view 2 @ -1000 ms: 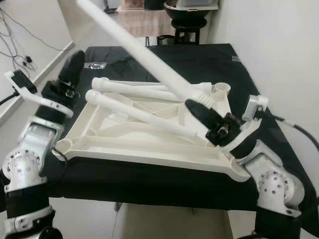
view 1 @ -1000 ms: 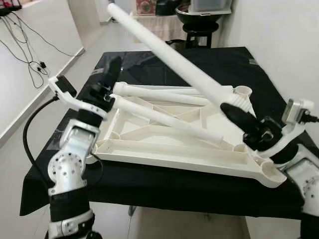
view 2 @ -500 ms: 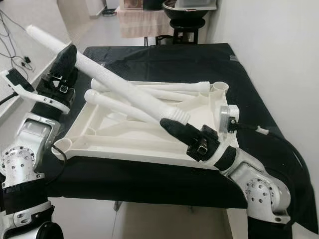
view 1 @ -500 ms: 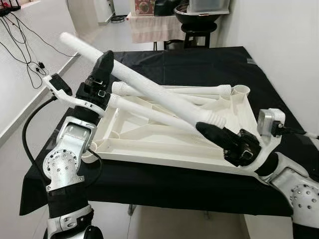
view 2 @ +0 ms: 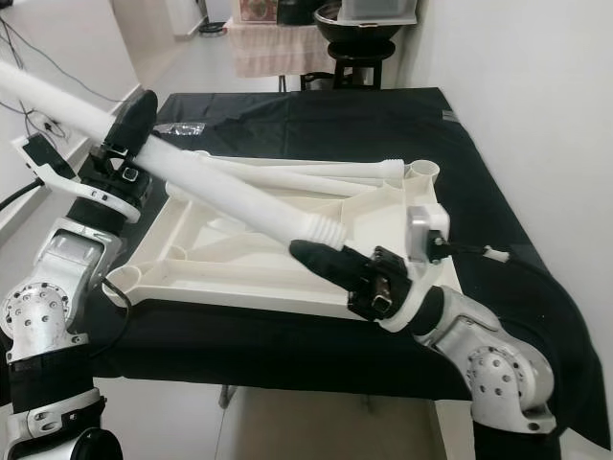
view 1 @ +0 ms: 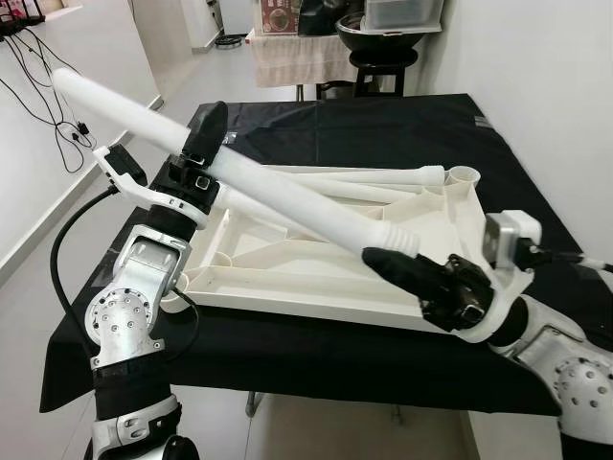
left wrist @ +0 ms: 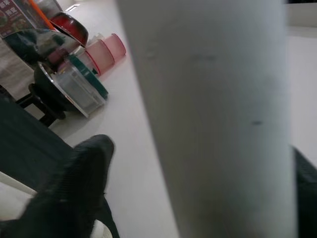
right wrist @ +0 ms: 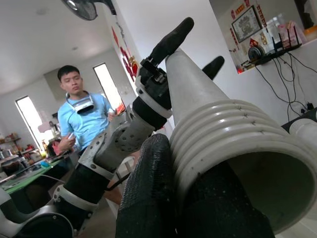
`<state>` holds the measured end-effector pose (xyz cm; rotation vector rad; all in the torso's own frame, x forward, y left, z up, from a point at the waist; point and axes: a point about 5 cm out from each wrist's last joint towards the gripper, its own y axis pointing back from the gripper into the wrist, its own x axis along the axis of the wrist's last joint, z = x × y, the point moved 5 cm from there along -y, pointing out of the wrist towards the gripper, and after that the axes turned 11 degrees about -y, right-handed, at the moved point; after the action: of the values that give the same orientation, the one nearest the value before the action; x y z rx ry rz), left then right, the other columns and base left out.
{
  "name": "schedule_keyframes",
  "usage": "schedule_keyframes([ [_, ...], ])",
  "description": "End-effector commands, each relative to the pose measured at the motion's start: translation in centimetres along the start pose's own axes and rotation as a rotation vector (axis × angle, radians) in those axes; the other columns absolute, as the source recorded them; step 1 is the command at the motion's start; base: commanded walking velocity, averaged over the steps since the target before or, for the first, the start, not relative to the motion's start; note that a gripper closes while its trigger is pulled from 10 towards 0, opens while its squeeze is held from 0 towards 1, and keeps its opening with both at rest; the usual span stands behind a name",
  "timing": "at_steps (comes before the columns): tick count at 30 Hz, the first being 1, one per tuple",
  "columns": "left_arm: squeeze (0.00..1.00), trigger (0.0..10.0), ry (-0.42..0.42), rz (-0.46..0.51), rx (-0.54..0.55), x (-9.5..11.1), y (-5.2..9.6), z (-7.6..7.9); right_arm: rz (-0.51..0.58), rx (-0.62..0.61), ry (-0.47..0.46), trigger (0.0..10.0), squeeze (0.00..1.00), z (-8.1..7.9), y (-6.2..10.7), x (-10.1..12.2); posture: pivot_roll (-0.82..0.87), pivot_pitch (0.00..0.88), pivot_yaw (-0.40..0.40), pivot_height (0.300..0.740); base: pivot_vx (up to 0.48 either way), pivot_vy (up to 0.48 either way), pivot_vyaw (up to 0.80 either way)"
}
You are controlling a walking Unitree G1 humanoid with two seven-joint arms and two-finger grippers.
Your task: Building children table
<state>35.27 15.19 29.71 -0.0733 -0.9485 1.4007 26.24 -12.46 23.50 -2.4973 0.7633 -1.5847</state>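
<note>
A white tabletop (view 1: pixel 316 305) lies upside down on the black-clothed table (view 1: pixel 383 125). A long white table leg (view 1: pixel 278 187) slants above it, from the near right up to the far left. My right gripper (view 1: pixel 385 261) is shut on its ribbed, hollow end (right wrist: pixel 237 144), low over the tabletop's near right part. My left gripper (view 1: pixel 206 129) is open around the leg's upper shaft (left wrist: pixel 213 114) over the table's left edge. Three more white legs (view 2: pixel 316 171) lie on the tabletop near an open corner socket (view 1: pixel 466 175).
A stool with a black bowl (view 1: pixel 383 38) and a small draped table stand behind the black table. Cables (view 1: pixel 48 105) trail on the floor at the left, and a white wall runs along the right. A person in a blue shirt (right wrist: pixel 84 119) stands off to my left.
The held leg has swung down and leftward from pointing up and away. My right gripper drew its ribbed end toward the near edge. My left gripper is now open around the shaft.
</note>
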Motion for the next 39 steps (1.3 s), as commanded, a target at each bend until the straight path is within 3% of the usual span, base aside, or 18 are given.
schedule_keyframes([
  [1,0.00,0.0,0.006,0.011,-0.023,0.2,0.0,0.6,-0.006,0.027,0.017,0.0,0.00,-0.4,-0.3,0.0,-0.03,0.032,0.045,0.740,0.000,0.000,0.00],
  [4,0.00,0.0,0.016,0.014,-0.045,0.2,0.1,1.0,0.010,0.023,0.021,0.0,0.00,-0.4,-0.4,0.3,-0.03,0.032,0.045,0.740,0.000,0.000,0.00],
  [5,0.00,0.0,0.020,0.015,-0.050,0.2,0.1,1.2,0.011,0.015,0.034,10.0,0.00,-0.3,-0.5,0.3,-0.03,0.032,0.045,0.740,0.000,0.000,0.00],
  [12,0.00,0.0,0.031,0.034,-0.038,0.6,0.0,1.1,0.037,-0.022,0.067,10.0,0.00,0.5,-0.9,0.5,-0.02,0.034,0.042,0.740,0.000,0.000,0.00],
  [13,0.00,0.0,0.029,0.048,-0.028,1.0,0.0,0.9,0.056,-0.026,0.055,10.0,1.00,0.7,-0.9,0.8,-0.02,0.034,0.042,0.740,0.000,0.000,0.00],
  [20,0.00,0.0,0.011,0.118,-0.005,3.3,-0.2,0.5,0.086,-0.052,0.027,10.0,1.00,1.4,-0.6,1.0,-0.02,0.035,0.037,0.740,0.000,0.000,0.00],
  [28,0.00,0.0,-0.080,0.257,-0.011,8.9,-0.3,1.0,0.085,-0.176,0.037,10.0,1.00,3.1,2.0,0.8,-0.02,0.040,0.032,0.740,0.000,0.000,0.00],
  [29,0.00,0.0,-0.080,0.257,-0.011,8.9,-0.3,1.0,0.085,-0.176,0.037,10.0,1.00,3.1,2.0,0.8,-0.02,0.040,0.032,0.740,0.000,0.000,0.00],
  [31,0.00,0.0,-0.130,0.299,-0.025,10.8,-0.2,1.5,0.017,-0.243,0.072,10.0,1.00,3.9,3.0,0.1,-0.02,0.043,0.030,0.740,0.000,0.000,0.00],
  [34,0.00,0.0,-0.225,0.340,-0.050,13.1,-0.1,2.6,-0.189,-0.346,0.167,10.0,1.00,5.4,4.3,-2.1,-0.02,0.045,0.030,0.740,0.000,0.000,0.00],
  [38,0.00,0.0,-0.263,0.347,-0.067,13.7,-0.1,3.2,-0.257,-0.376,0.217,10.0,1.00,6.0,4.3,-2.5,-0.02,0.047,0.027,0.740,0.000,0.000,0.00],
  [39,0.00,0.0,-0.299,0.346,-0.089,14.0,0.0,3.9,-0.315,-0.399,0.271,10.0,1.00,6.7,4.0,-2.8,-0.01,0.047,0.025,0.740,0.000,0.000,0.00],
])
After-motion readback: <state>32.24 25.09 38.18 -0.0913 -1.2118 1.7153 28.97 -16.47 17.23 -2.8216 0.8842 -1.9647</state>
